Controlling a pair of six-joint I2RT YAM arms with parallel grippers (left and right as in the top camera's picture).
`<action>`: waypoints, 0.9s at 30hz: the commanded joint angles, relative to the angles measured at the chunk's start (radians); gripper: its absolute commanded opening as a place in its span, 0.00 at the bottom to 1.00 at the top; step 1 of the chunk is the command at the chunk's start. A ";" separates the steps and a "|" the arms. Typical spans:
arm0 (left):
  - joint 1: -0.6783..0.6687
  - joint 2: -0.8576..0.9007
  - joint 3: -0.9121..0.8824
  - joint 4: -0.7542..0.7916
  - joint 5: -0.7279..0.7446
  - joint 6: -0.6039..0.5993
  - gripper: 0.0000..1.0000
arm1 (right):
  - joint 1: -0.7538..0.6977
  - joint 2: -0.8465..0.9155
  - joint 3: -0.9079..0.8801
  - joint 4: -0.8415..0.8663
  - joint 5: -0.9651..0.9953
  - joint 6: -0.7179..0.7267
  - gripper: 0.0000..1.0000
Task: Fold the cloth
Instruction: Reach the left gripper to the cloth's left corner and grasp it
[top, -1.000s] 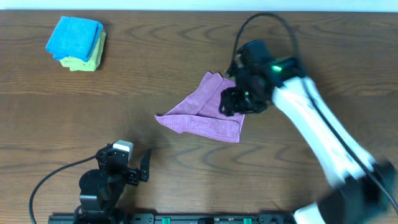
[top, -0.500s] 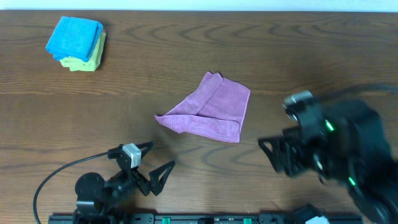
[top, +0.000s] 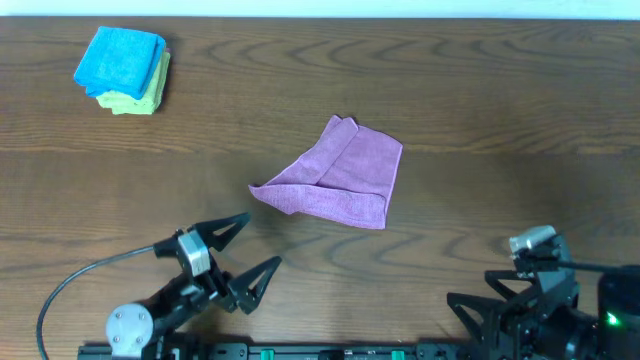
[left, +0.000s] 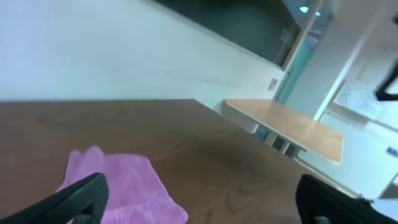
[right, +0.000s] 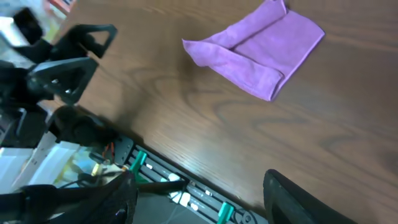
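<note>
At the middle of the counter (top: 480, 120), the cloth (top: 335, 175) lies folded over itself, untouched, probably not yet finished. Near the front edge, the left gripper (top: 260, 240) and the right gripper (right: 199, 177) both gape, holding nothing. A second ago the right gripper was well above the cloth; it has since withdrawn.

Nothing is showing clearly enough to read in any view: no words, numbers, brands or signs. A small pale wall plate (left: 272, 83), sitting at about two o'clock in the left wrist view, is looking too small and blurred to tell whether it is carrying any writing.
</note>
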 joint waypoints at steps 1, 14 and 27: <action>-0.002 0.122 0.011 0.034 -0.034 -0.029 0.98 | 0.008 0.000 0.003 0.033 -0.014 0.017 0.66; -0.150 0.879 0.435 -0.081 -0.137 0.333 1.00 | 0.008 0.000 0.003 0.119 0.024 0.015 0.70; -0.505 1.535 0.977 -0.381 -1.000 0.581 0.96 | 0.008 0.000 0.003 0.101 0.077 -0.048 0.70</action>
